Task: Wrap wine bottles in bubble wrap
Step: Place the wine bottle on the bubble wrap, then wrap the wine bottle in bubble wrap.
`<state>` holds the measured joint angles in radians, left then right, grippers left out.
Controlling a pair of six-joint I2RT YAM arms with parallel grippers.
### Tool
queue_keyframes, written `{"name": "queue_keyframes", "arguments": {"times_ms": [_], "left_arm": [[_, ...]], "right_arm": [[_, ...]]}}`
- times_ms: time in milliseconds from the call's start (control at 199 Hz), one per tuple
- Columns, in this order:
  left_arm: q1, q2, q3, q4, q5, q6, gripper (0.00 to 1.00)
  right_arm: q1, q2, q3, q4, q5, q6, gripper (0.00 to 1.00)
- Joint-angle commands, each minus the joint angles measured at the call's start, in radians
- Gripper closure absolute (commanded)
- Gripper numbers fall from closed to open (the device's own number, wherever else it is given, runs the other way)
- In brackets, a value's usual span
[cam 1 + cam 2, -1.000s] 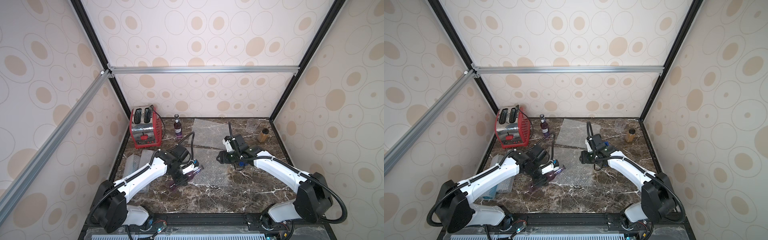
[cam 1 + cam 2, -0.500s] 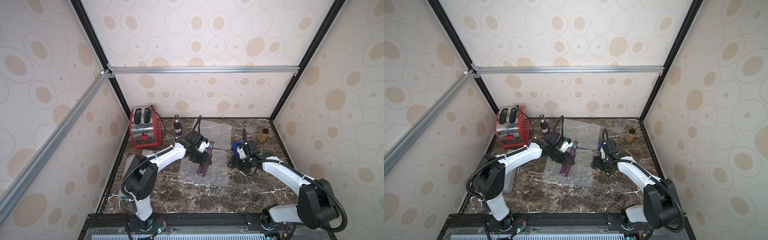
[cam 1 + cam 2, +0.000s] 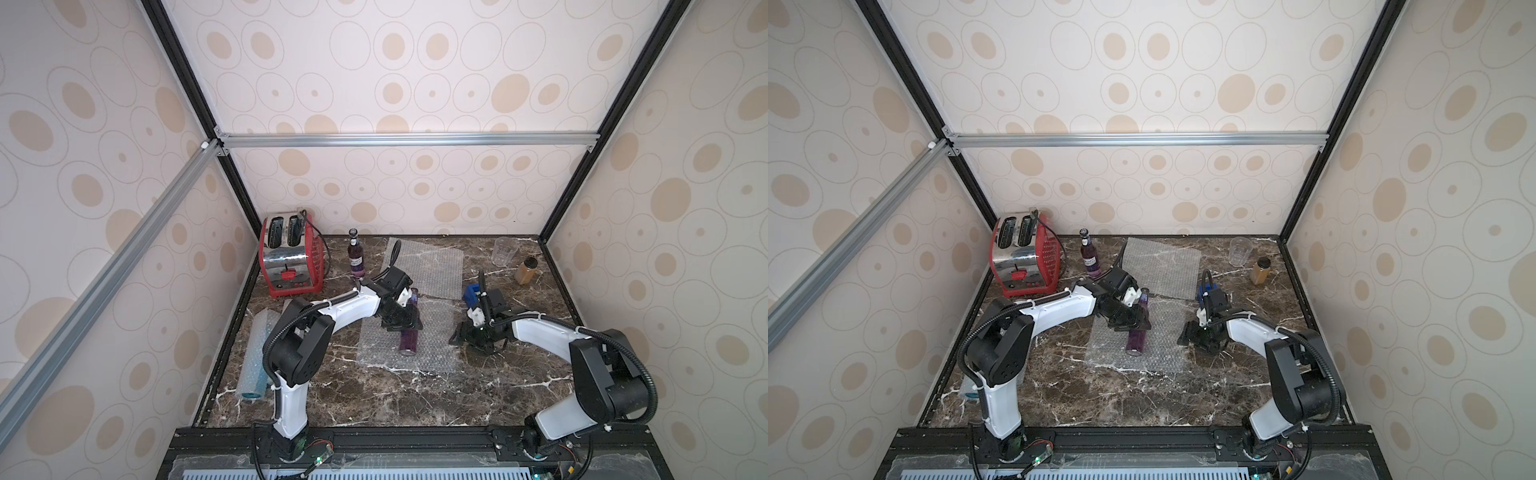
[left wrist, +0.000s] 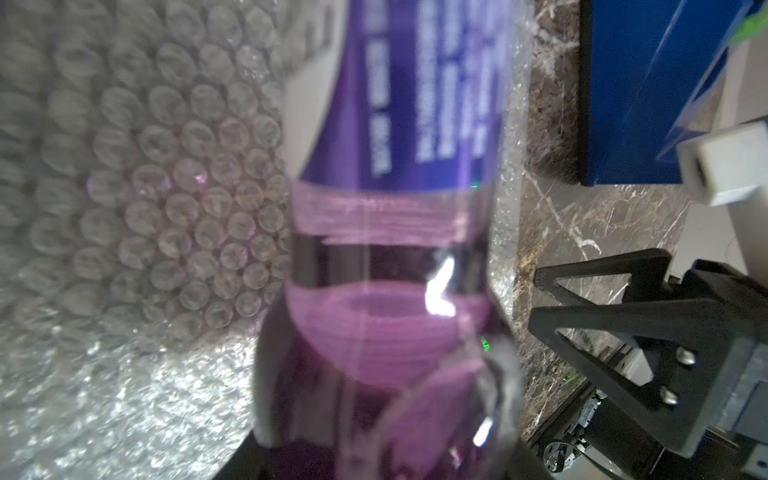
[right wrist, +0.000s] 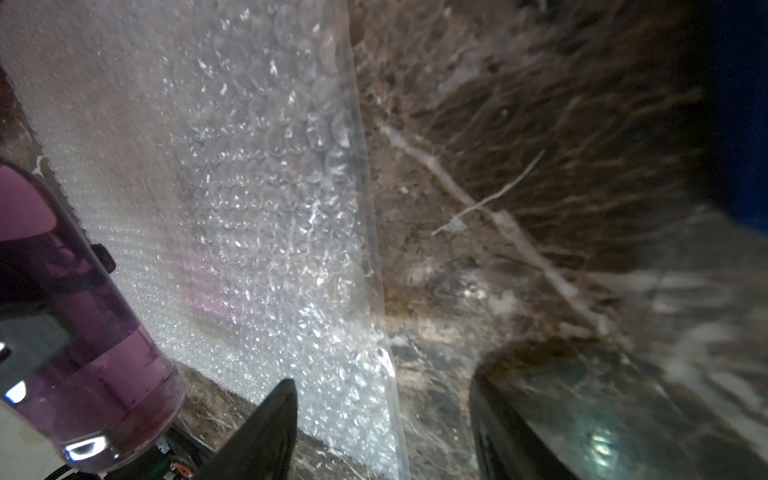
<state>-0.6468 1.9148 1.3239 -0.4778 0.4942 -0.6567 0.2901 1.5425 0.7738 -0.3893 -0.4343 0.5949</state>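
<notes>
- Holding the purple bottle [image 3: 407, 341] around its middle, the left gripper [image 3: 401, 323] has its fingers closed on the glass. I think this keeps the bottle from rolling away.
- The bottle lies on its side over the middle of the flat bubble wrap sheet [image 3: 436, 347], with its cap toward the back wall. I cannot tell if it rests on the sheet or hangs just above it.
- The right gripper [image 5: 382, 378] sits low at the sheet's right edge. Its fingers [image 5: 266, 432] are spread apart with the edge between them, and they pinch nothing yet. It looks ready to grab that edge and fold it over the bottle.
- The bottle is slim clear glass with purple drink inside, a dark label with white letters and a dark cap.
- The sheet is clear and whitish, full of small round bubbles, and lies flat on the brown marble table [image 3: 415, 399].
- A second purple bottle [image 3: 357, 257] stands at the back, near the red toaster [image 3: 289, 257].
- By the left wall lies a bubble wrap roll [image 3: 254, 361] with something blue inside, so I think that one is done.
</notes>
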Motion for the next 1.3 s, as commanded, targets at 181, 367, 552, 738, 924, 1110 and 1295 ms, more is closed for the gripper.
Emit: {"name": "queue_keyframes", "arguments": {"times_ms": [181, 367, 552, 738, 924, 1110, 1295], "left_arm": [[-0.001, 0.03, 0.005, 0.038, 0.07, -0.077, 0.95], [-0.001, 0.063, -0.009, 0.01, 0.035, -0.067, 0.88], [0.004, 0.096, -0.005, -0.01, 0.025, -0.061, 0.8], [0.022, 0.1, -0.035, -0.008, 0.021, -0.058, 0.66], [0.026, 0.08, -0.024, -0.036, 0.01, -0.019, 0.48], [0.036, 0.052, -0.002, -0.045, 0.028, -0.004, 0.39], [0.043, 0.012, 0.006, -0.051, 0.033, 0.017, 0.23]], "right_arm": [[-0.003, 0.054, -0.035, 0.064, -0.06, 0.053, 0.34], [-0.004, 0.077, -0.072, 0.137, -0.107, 0.085, 0.34], [0.027, 0.131, -0.081, 0.25, -0.166, 0.136, 0.35], [0.078, 0.169, -0.05, 0.334, -0.209, 0.179, 0.35], [0.116, 0.141, -0.012, 0.381, -0.236, 0.21, 0.35], [0.15, 0.131, 0.006, 0.389, -0.236, 0.228, 0.35], [0.17, 0.114, 0.011, 0.384, -0.219, 0.221, 0.36]]}}
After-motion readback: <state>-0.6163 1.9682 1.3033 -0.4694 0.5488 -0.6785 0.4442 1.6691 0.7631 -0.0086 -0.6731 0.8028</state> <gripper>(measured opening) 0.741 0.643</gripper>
